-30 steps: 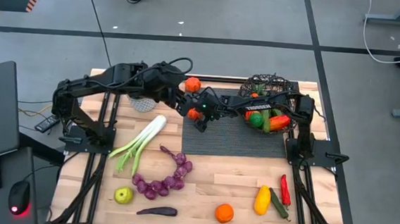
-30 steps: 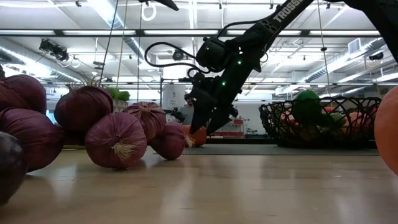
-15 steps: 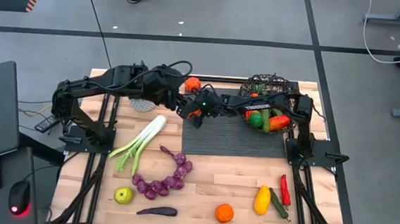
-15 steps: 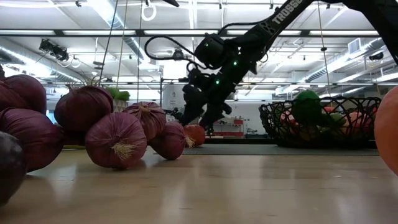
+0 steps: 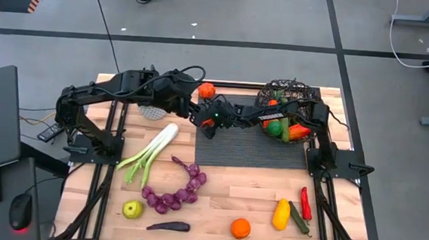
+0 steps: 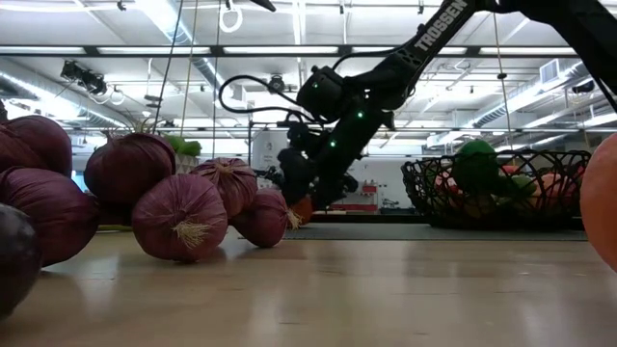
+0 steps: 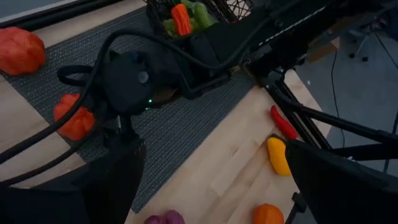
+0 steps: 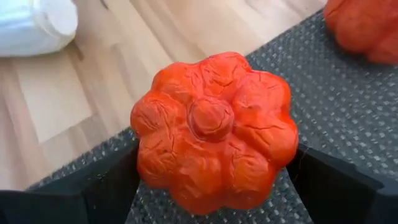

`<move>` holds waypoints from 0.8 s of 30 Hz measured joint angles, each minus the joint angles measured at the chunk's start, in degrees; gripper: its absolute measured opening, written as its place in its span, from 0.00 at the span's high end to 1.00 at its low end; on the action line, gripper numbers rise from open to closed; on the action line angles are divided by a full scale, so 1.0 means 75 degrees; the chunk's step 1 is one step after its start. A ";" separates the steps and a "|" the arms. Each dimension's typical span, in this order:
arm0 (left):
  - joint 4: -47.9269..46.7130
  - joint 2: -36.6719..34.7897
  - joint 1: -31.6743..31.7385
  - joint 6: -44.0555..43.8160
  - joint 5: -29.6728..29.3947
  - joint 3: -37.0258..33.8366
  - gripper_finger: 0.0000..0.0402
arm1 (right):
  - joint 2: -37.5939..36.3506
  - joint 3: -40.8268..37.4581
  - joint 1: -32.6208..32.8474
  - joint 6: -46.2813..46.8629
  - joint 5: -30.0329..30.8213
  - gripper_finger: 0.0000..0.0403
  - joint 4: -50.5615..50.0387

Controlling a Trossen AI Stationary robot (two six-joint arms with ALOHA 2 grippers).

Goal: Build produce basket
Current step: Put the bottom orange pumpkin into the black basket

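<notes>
We see both arms meeting at the dark mat's far left corner; basket far right holds produce; leek, red onion string, apple, orange on near table

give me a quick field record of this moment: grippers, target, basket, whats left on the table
right gripper: open, fingers either side of the orange ridged fruit at the grey mat edge
left gripper: open, beside the right one, holding nothing
basket: far right of the mat, already holds produce
second orange fruit: far side, loose
on the wood: leek, red onion string, apple, aubergine, orange, chillies
</notes>
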 joint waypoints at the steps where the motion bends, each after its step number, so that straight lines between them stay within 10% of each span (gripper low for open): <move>1: 0.0002 0.0000 -0.0017 0.0003 0.0000 0.0000 0.03 | 0.0000 0.0000 0.0000 0.0000 0.0083 0.05 0.0043; 12: -0.0040 0.0000 -0.0145 0.0688 0.0001 0.0000 0.03 | -0.0362 0.0053 0.0001 0.0401 0.0126 0.15 -0.0407; 24: 0.0093 0.0000 0.0389 0.2372 0.0003 0.0000 0.03 | -0.2620 0.0996 -0.0305 0.1727 0.0947 0.15 -0.5763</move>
